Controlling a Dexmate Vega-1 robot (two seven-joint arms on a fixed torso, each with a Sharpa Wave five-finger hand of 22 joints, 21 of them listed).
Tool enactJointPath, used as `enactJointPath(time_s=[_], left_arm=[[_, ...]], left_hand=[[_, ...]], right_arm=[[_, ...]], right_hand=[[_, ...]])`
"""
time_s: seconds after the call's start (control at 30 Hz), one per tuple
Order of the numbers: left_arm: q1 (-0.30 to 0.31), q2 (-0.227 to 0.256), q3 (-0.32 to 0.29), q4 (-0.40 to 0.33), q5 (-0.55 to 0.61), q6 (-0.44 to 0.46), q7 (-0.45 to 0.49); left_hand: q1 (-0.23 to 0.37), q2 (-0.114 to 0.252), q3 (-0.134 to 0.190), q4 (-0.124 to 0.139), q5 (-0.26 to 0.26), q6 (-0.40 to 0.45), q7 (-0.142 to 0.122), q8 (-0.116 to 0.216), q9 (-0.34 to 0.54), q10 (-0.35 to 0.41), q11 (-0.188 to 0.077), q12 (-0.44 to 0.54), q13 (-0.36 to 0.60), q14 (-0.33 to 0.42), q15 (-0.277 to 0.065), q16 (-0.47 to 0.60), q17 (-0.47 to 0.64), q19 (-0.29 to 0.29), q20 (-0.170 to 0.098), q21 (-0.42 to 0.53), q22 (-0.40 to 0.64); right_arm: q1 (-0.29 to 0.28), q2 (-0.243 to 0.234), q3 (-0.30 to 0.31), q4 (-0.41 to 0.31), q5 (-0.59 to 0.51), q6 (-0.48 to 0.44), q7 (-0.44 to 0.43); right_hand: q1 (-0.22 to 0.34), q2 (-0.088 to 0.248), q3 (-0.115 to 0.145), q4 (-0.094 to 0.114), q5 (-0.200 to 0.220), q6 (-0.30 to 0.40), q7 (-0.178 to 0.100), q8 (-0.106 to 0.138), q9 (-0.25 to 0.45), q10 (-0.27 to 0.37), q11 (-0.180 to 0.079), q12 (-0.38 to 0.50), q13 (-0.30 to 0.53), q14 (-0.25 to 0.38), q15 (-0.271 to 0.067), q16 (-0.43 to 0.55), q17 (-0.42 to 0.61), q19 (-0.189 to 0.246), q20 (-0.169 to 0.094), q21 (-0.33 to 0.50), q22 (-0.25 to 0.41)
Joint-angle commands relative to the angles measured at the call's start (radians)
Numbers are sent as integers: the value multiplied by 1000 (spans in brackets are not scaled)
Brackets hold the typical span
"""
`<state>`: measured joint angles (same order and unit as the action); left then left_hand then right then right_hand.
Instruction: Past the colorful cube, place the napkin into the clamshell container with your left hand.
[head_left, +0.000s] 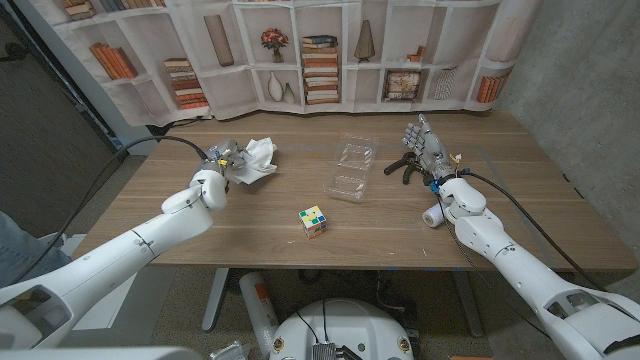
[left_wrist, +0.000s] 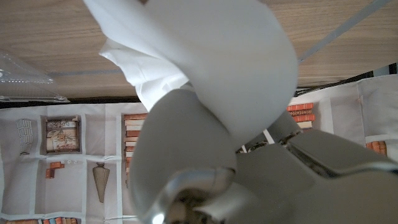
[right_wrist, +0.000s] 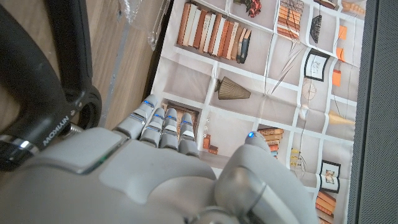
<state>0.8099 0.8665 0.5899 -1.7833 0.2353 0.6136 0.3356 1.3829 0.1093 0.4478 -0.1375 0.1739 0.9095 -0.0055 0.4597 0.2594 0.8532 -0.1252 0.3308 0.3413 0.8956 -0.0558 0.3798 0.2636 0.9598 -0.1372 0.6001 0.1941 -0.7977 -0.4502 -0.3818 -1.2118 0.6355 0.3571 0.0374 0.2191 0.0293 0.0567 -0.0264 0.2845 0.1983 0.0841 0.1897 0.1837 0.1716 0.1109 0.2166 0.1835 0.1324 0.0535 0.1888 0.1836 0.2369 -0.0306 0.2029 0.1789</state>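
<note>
My left hand (head_left: 222, 163) grips the crumpled white napkin (head_left: 259, 158) at the table's back left. In the left wrist view the napkin (left_wrist: 211, 62) bulges out between my fingers (left_wrist: 180, 149). The clear clamshell container (head_left: 350, 166) lies open at the back middle, to the right of the napkin, and its edge (left_wrist: 25, 78) shows in the left wrist view. The colorful cube (head_left: 312, 221) sits nearer the front, between both arms. My right hand (head_left: 424, 150) stands upright beside the container, fingers straight and holding nothing; its back (right_wrist: 168, 168) shows in the right wrist view.
A black clamp-like tool (head_left: 402, 168) lies between the container and my right hand, and it looms close (right_wrist: 43, 93) in the right wrist view. A small white cylinder (head_left: 434, 215) lies by my right forearm. A bookshelf-print backdrop (head_left: 320, 50) closes off the table's far edge.
</note>
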Motion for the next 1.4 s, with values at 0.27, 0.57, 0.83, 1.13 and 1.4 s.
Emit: enactJointPath(time_s=[0.27,0.57,0.83,1.13,1.4], left_arm=[[39,28,-36,-57,6,-4,5],[43,36,-45,-76,16,2,4],[37,36,-45,-87,30,6,1],[36,38,-52,-99,41,7,2],[36,40,-59,-114,49,14,1]], left_hand=[[-13,1,-7,3,3,10,1,5,-3,14,-2,-2,9,67,-153,1,128,-12,-15,19,1],[-16,1,-9,3,3,11,3,5,-5,16,-3,-5,14,68,-152,-1,133,-18,-15,26,1],[-18,0,-11,3,3,13,1,6,-7,21,-8,-6,19,70,-151,-3,137,-21,-15,33,1],[-20,-1,-12,3,3,15,-1,6,-9,23,-7,-10,24,70,-153,-6,142,-27,-14,41,0],[-21,-1,-13,2,3,17,-1,7,-11,24,-9,-13,28,71,-152,-9,147,-32,-14,48,0]], right_arm=[[-13,-12,4,-30,0,-7,-8],[-12,-13,6,-31,2,-6,-7],[-12,-12,10,-26,4,0,-6],[-12,-10,12,-14,10,6,1],[-5,-7,12,-2,13,6,8]], right_hand=[[7,11,-2,-1,0,4,2,7,5,5,1,0,6,6,4,0,2,7,0,1,4],[9,12,-2,-2,-1,4,3,7,5,5,0,0,6,6,4,0,2,7,1,0,4],[9,13,-2,-3,-1,5,3,7,5,6,0,0,6,6,5,0,2,8,1,0,4],[10,14,-3,-4,-2,5,4,7,5,7,1,0,6,6,3,0,3,9,0,0,4],[11,15,-3,-4,-3,4,4,7,5,5,1,0,6,5,2,0,3,9,0,-1,4]])
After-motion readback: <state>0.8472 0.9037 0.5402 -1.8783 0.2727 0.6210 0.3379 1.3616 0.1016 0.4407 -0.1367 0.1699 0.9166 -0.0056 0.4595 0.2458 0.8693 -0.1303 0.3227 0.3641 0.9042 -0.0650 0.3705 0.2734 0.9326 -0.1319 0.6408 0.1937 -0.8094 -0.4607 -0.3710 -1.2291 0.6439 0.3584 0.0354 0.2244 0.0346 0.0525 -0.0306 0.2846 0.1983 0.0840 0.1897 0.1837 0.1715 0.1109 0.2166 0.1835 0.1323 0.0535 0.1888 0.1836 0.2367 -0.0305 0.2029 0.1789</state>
